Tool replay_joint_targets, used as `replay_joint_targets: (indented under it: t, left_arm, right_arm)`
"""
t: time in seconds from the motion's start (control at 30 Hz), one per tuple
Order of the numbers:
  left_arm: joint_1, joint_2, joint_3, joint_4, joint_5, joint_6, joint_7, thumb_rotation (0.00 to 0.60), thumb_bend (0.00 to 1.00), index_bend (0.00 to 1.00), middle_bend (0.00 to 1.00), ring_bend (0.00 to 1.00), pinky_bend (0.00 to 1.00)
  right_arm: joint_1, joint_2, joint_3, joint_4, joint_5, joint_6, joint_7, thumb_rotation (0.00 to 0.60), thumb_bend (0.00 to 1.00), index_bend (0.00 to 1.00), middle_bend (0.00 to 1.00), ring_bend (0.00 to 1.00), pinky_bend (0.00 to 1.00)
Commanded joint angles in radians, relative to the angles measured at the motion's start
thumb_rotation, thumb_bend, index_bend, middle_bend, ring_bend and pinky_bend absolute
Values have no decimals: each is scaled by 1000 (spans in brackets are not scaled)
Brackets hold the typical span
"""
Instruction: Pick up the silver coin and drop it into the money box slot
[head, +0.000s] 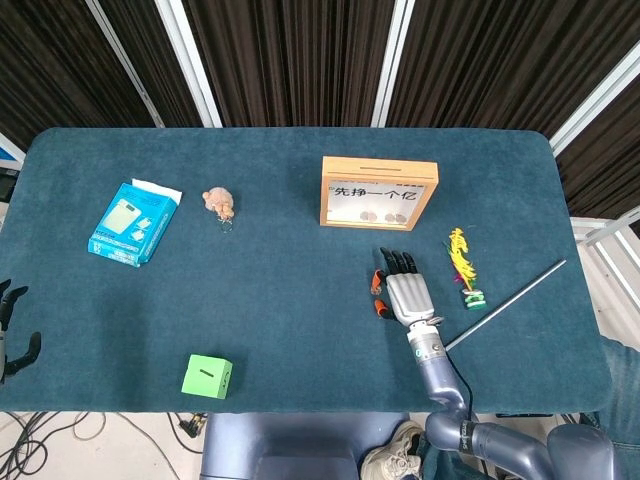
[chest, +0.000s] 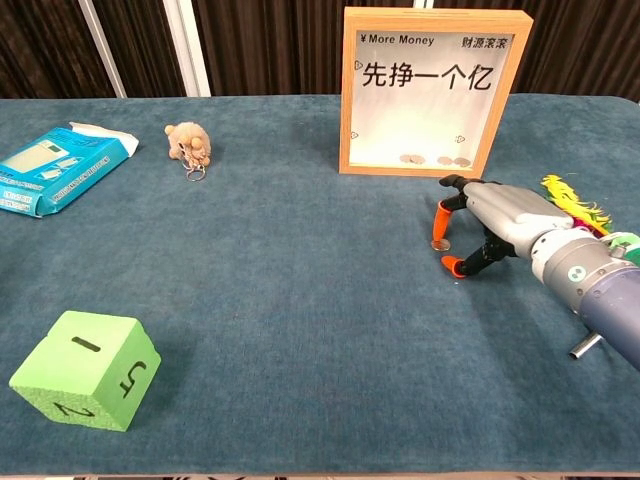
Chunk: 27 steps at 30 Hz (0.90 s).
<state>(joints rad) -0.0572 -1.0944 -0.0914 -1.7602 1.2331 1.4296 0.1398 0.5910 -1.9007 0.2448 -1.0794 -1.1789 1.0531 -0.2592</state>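
The silver coin (chest: 443, 245) lies flat on the blue cloth in front of the money box (chest: 434, 90), a wooden frame with a glass front and several coins inside. In the head view the money box (head: 378, 192) shows its slot along the top edge. My right hand (chest: 495, 228) rests palm down just right of the coin; one orange fingertip (chest: 437, 240) touches it and the thumb tip sits a little nearer me. The coin is not lifted. In the head view the coin shows at the orange fingertip. My left hand (head: 12, 335) hangs off the table's left edge, fingers apart, holding nothing.
A blue packet (head: 133, 222) and a small plush keychain (head: 219, 203) lie at the left. A green cube (head: 207, 377) sits near the front edge. A yellow feather toy (head: 463, 265) and a metal rod (head: 508, 303) lie right of my right hand.
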Motion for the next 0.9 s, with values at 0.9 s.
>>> replay_joint_targets:
  t: [0.9]
  left_arm:
    - [-2, 3, 2, -4, -6, -6, 4, 600, 422, 176, 21, 39, 5]
  right_arm:
    - [22, -12, 8, 21, 17, -18, -8, 600, 422, 463, 10, 0, 0]
